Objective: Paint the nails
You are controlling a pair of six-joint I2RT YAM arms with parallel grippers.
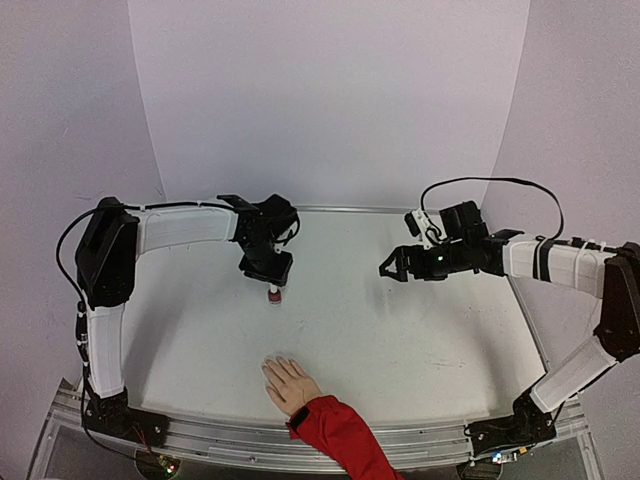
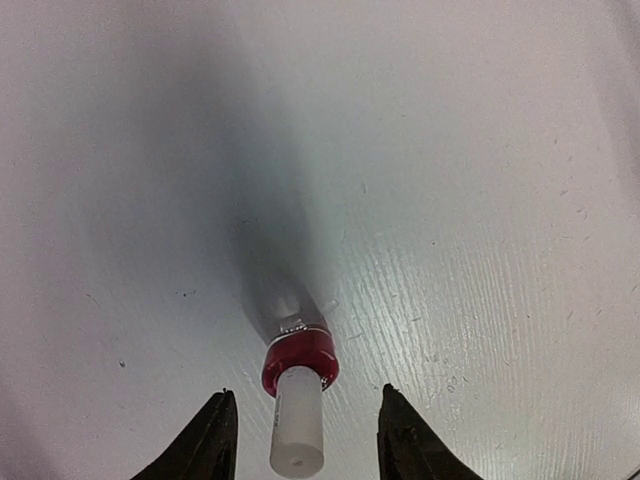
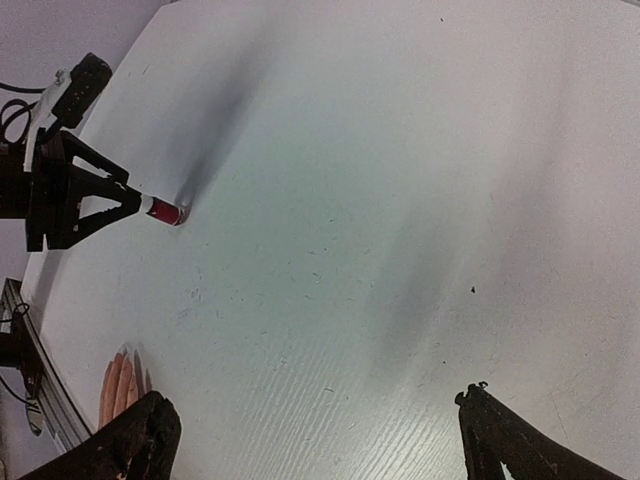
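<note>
Nails — tiny, at the fingertips of a beige mannequin hand lying flat by the middle of the near edge of the table, red sleeve trailing off that edge. Too small here to show any tint. Long axis angled from the near edge toward the far-left corner, fingertips leading. Well apart from the left gripper, straight toward the near edge — closer to that arm than the right. Left jaws parted, straddling the white cap of the polish bottle, not visibly pinching. Right gripper spread wide, holding nothing, toward the right edge.
</note>
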